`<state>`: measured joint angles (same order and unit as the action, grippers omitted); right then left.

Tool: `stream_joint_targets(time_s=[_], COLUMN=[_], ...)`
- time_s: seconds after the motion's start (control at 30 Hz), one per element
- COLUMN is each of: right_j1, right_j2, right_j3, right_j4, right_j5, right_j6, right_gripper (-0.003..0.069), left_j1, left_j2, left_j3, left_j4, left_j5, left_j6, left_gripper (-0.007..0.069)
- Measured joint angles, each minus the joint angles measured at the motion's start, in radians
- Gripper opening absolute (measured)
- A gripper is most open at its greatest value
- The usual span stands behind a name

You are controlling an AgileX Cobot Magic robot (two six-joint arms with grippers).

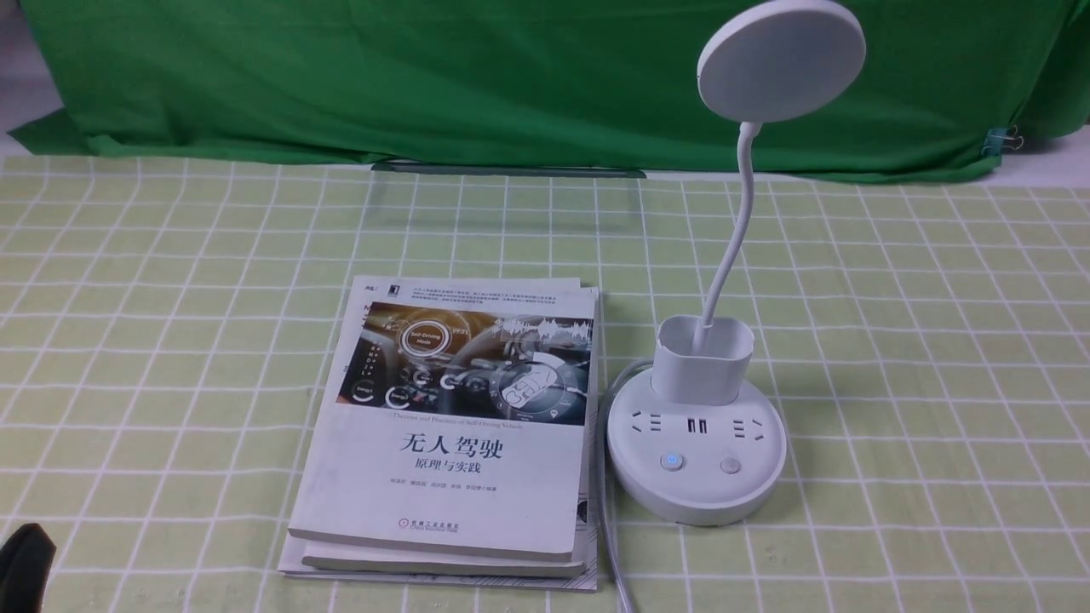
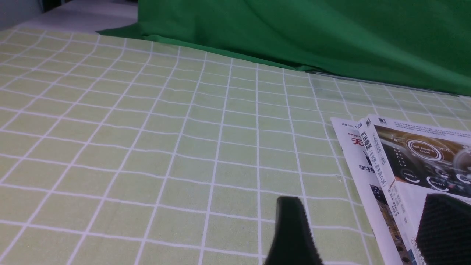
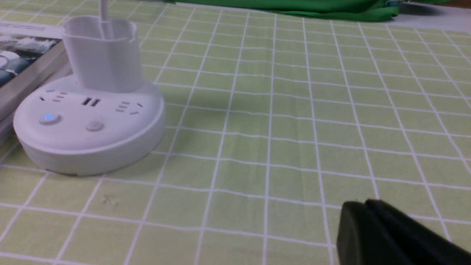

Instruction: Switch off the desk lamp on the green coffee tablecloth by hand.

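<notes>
A dark green backdrop (image 1: 426,77) hung behind the green coffee tablecloth (image 1: 920,340). There the desk lamp (image 1: 697,451) stood just beside stacked books (image 1: 451,426), one base button glowing blue. My left gripper (image 2: 362,228) hung fingers apart over the books' edge. My right gripper (image 3: 368,221), fingers nearly together and empty, lay well short of the lamp; I judged the reach not begun, a button press next.

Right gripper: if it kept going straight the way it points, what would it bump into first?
Probably nothing soon. The right gripper points over bare tablecloth; the lamp sits off to one side, though depth is hard to judge.
</notes>
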<state>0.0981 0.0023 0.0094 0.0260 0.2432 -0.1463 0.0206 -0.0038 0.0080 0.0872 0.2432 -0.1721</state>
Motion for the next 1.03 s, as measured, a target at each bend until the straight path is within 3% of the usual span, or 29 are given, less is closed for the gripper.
stream_joint_targets(time_s=[1.03], right_j1=[0.000], right_j2=[0.000], right_j3=[0.000], right_j4=[0.000], right_j5=[0.000], right_j6=[0.000], right_gripper=[0.0146], left_j1=[0.000], left_j2=[0.000], left_j3=[0.000], left_j4=[0.000], left_j5=[0.000], left_j6=[0.000], left_gripper=[0.0410])
